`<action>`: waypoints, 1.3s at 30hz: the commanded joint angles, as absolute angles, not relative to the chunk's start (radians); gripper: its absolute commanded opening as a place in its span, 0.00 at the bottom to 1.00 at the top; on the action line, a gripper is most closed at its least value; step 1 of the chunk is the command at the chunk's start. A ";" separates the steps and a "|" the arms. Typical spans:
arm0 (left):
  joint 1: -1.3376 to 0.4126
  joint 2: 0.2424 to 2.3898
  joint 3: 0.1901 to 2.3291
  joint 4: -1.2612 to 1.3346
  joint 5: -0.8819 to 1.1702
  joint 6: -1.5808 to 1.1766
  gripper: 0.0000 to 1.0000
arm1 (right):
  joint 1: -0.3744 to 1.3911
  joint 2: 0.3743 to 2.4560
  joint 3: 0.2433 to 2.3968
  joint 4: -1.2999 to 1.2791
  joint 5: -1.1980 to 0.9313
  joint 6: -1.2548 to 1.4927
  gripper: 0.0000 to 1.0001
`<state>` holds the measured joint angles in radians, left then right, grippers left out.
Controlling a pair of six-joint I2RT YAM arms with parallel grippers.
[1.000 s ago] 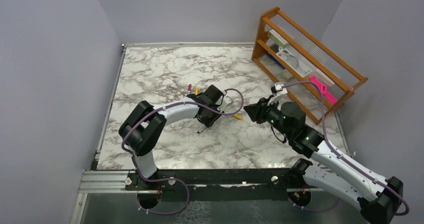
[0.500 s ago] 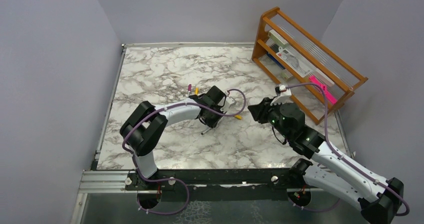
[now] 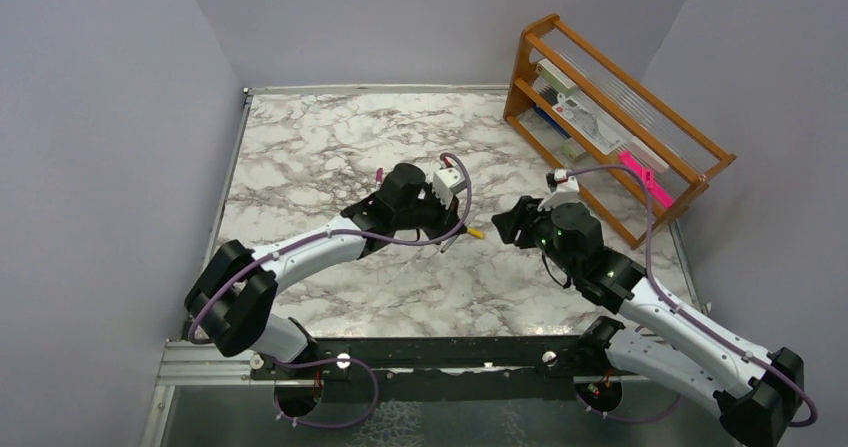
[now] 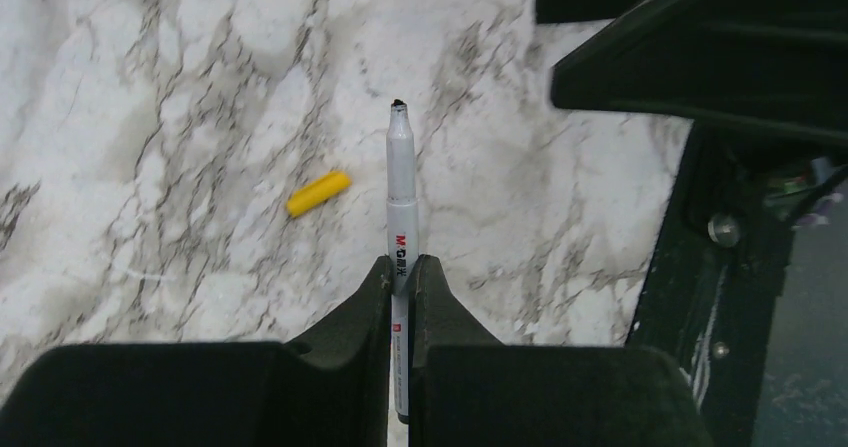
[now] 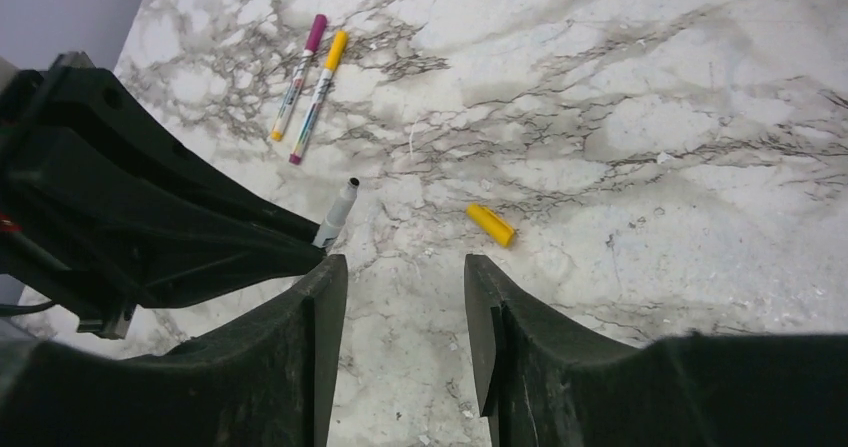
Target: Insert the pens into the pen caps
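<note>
Left wrist view: rear of the held pen (image 4: 402, 207) is hidden between the fingers (image 4: 360, 317) of the left gripper (image 4: 402, 267) and lost in the shadow there. In the right wrist view all but its tip is covered by that gripper. In the top view the two other pens (image 3: 380, 176) are mostly masked by the left arm (image 3: 300, 252), and the rack (image 3: 519, 75) contents can be made out
</note>
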<state>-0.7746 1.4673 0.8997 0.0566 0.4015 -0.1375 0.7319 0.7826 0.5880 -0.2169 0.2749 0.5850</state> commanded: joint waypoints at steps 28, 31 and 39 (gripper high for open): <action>-0.822 1.404 0.867 0.294 0.653 -0.186 0.21 | 0.735 0.777 0.610 -0.007 0.051 0.566 0.01; -0.826 1.421 0.868 0.293 0.661 -0.193 0.26 | 0.735 0.776 0.617 -0.003 0.048 0.568 0.02; -0.833 1.427 0.861 0.320 0.643 -0.196 0.28 | 0.735 0.786 0.622 0.010 0.023 0.575 0.01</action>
